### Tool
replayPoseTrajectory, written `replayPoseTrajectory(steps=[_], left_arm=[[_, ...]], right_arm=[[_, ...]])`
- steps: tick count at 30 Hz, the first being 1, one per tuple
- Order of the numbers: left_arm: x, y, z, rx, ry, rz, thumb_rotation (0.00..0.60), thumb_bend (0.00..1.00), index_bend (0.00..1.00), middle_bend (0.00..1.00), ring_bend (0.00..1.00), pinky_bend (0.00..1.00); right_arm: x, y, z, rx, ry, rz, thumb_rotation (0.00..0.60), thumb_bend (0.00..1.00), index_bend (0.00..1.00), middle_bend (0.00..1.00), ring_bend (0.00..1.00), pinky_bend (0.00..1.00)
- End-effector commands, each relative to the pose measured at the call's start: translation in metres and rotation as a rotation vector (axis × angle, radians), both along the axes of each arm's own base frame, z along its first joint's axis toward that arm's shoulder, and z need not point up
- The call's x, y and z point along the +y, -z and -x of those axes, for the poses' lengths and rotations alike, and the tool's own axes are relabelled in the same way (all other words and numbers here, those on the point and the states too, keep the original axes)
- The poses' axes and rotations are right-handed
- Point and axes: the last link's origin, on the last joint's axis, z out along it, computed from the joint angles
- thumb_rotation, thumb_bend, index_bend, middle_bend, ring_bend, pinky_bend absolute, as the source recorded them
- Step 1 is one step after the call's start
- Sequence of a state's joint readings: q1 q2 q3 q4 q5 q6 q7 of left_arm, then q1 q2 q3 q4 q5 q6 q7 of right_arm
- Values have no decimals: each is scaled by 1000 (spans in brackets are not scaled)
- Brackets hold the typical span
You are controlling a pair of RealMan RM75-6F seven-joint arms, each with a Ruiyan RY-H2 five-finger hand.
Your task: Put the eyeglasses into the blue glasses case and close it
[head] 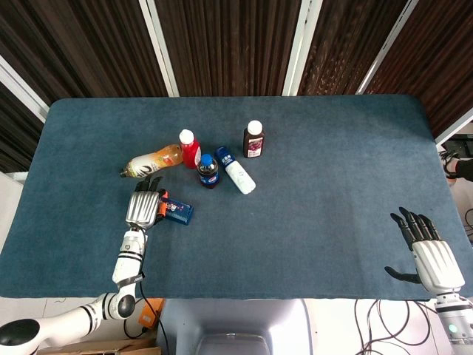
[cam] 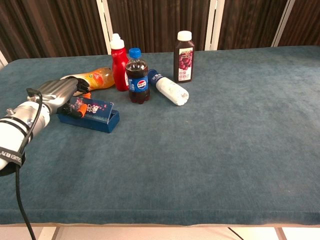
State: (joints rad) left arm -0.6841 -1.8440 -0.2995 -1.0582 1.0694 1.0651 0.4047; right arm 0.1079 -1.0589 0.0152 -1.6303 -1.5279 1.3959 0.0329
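Observation:
The blue glasses case lies on the table's left side, its patterned lid part raised. My left hand covers the case's left end, fingers curled over it and gripping it. Something small and orange shows between the fingers and the case. I cannot make out any eyeglasses. My right hand hovers open at the near right corner of the table, fingers spread, holding nothing; the chest view does not show it.
Just beyond the case are an orange drink bottle lying down, a red bottle, a cola bottle, a white bottle lying down and a dark juice bottle. Blue cloth covers the table.

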Motion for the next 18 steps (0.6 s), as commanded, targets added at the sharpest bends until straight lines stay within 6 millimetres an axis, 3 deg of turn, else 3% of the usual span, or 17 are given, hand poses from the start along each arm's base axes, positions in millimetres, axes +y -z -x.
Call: replayPoseTrajectory(steps=[1,9,18], left_arm=[[2,2,0,-12,-8,9,600,448,519,123,48,168],[6,4,3,-34,-16,14,600,413,217,68,33,160],[8,6,4,-28,-14,14,600,408,168,38,27,159]], right_arm=[[0,0,0,0,0,0,600,80,0,0,0,0],[0,-1,0,-2,1,3,600,81,0,0,0,0],[0,-2,0,-4,0,5,600,83,0,0,0,0]])
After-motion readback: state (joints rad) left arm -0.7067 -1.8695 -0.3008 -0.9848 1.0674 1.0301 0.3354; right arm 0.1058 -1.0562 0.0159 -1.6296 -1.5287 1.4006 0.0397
